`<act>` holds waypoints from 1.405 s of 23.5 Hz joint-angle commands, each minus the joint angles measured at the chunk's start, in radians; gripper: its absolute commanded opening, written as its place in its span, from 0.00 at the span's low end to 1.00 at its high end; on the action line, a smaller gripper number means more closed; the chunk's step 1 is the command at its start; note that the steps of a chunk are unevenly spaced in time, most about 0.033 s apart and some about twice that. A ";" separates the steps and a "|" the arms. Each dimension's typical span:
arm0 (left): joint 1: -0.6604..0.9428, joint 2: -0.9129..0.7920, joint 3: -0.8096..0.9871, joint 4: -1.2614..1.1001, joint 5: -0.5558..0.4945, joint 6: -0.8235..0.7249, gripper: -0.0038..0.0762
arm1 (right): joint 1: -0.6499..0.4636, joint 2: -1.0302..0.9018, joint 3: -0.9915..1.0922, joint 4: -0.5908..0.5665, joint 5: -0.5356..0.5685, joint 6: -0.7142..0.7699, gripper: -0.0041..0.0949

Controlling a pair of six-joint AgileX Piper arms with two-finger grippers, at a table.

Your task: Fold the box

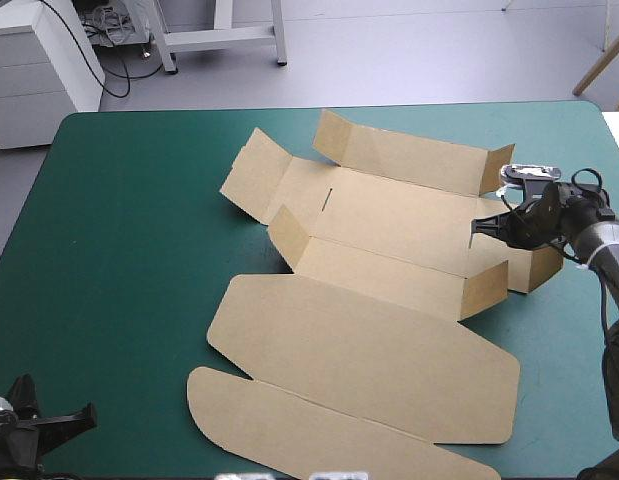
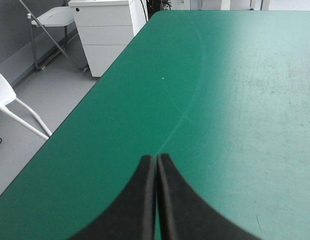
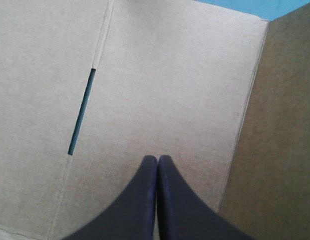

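Note:
The brown box (image 1: 369, 340) lies unfolded in the middle of the table. Its lid panel and tuck flap (image 1: 319, 435) are flat toward the near edge. The far long wall (image 1: 409, 155) and near long wall (image 1: 389, 275) stand partly raised, as does the right end flap (image 1: 537, 268). My right gripper (image 1: 477, 225) is shut at the box's right end; its wrist view shows the shut gripper (image 3: 157, 158) over the base board, a narrow slot (image 3: 82, 112) ahead and a raised wall (image 3: 287, 130) beside it. My left gripper (image 1: 87, 413) is shut at the table's near left corner, its fingertips (image 2: 156, 158) over bare cover.
A wide stretch of teal-green cover (image 1: 119, 250) lies between the box and the table's left edge (image 2: 79, 112). A white cabinet (image 1: 39, 70) stands on the floor beyond the far left corner. The right end flap sits close to the table's right edge.

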State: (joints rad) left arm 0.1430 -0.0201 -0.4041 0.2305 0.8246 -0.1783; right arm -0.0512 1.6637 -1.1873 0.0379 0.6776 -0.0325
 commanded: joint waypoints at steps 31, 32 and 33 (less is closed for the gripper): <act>-0.003 -0.009 -0.025 0.007 -0.074 -0.005 0.04 | -0.008 -0.095 -0.055 -0.005 0.003 0.000 0.02; -0.003 -0.009 -0.025 0.007 -0.074 -0.005 0.04 | -0.008 -0.113 -0.068 -0.005 0.027 0.000 0.02; -0.003 -0.009 -0.025 0.007 -0.074 -0.005 0.04 | -0.008 -0.132 -0.083 -0.005 0.061 0.000 0.02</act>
State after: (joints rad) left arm 0.1430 -0.0201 -0.4041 0.2305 0.8246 -0.1783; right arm -0.0512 1.6238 -1.2091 0.0379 0.7172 -0.0318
